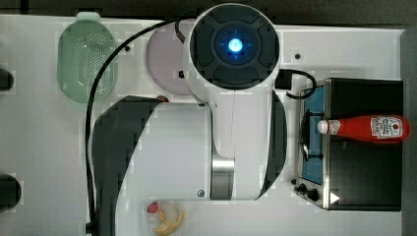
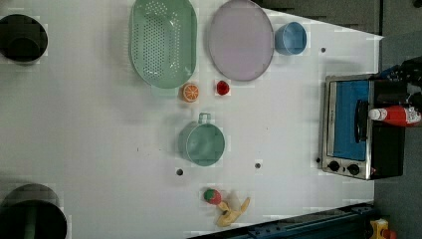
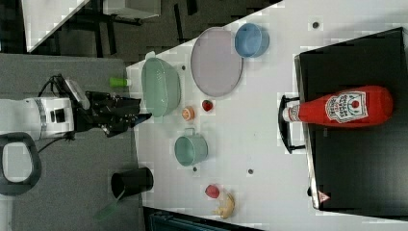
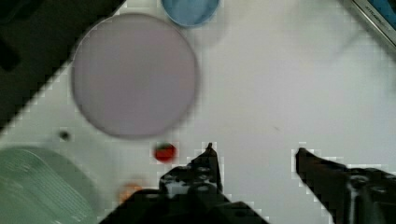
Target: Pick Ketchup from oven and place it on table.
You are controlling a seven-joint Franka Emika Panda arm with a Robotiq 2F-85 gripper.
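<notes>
Left view, from left to right: a green strainer (image 2: 162,42) sits at the top of the white table (image 2: 89,129). Next to it is a pale purple plate (image 2: 241,40), and then a small blue cup (image 2: 290,38). Under the strainer lie an orange slice (image 2: 190,92) and a small red strawberry (image 2: 223,87). A green pot (image 2: 201,143) stands in the middle. Near the bottom are another strawberry (image 2: 212,196) and a yellow banana (image 2: 232,212). At the far right stands the oven (image 2: 348,127) with its blue glass door. The ketchup (image 2: 396,115) lies flat on top of the oven, its white cap pointing toward the left view's left. It is not inside the oven.

In the right view, the gripper (image 3: 144,115) hangs at the left of the frame, near the strainer and far from the ketchup.

In the wrist view, the gripper (image 4: 254,151) shows 2 dark fingers (image 4: 209,161) spread wide apart. Nothing is between them, just bare table.
</notes>
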